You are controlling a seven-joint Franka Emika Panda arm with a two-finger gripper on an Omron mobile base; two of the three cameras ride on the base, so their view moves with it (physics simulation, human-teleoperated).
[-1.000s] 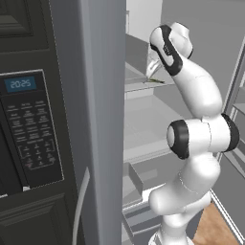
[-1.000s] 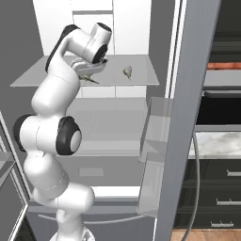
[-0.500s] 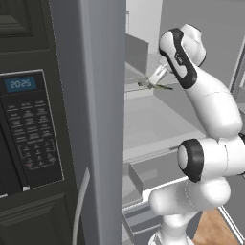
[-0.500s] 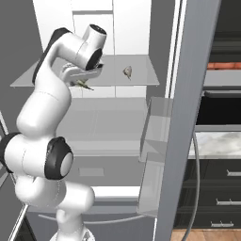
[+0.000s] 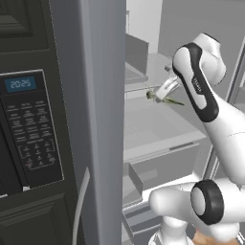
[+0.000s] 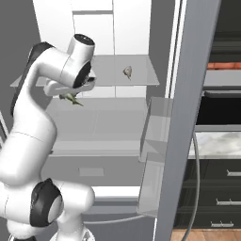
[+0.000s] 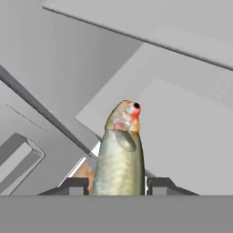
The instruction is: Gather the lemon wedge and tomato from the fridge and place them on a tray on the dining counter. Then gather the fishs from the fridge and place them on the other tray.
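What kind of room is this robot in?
Most likely a kitchen. There is an open fridge with glass shelves, a microwave built into dark cabinets, and the gripper holds a fish.

Glossy olive-scaled fish [image 7: 119,157], matt grey steel fridge [image 5: 103,119], clear glass shelf [image 6: 141,70]

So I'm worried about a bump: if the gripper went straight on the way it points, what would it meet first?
Probably a white shelf of the fridge, ahead of the fish clamped in the gripper. The hand view shows nothing before it, though depth is unclear.
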